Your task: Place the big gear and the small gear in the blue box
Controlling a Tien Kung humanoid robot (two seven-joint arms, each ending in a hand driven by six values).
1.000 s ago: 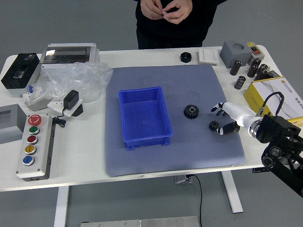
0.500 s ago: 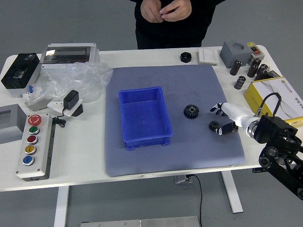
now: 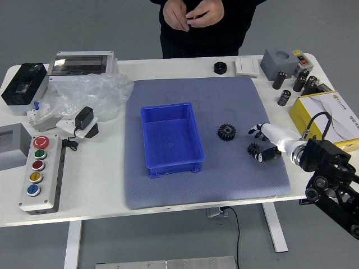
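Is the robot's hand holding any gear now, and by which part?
Nothing is held: the right hand is open, with its thumb beside the small gear on the mat.

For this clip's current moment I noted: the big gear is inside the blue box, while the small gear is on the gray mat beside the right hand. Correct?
Not quite: the head view shows the big gear on the gray mat, outside the blue box. The small gear is on the mat beside the right hand, as noted.

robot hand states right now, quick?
Left hand: not in view.
Right hand: open, at the small gear, no grip on it seen.
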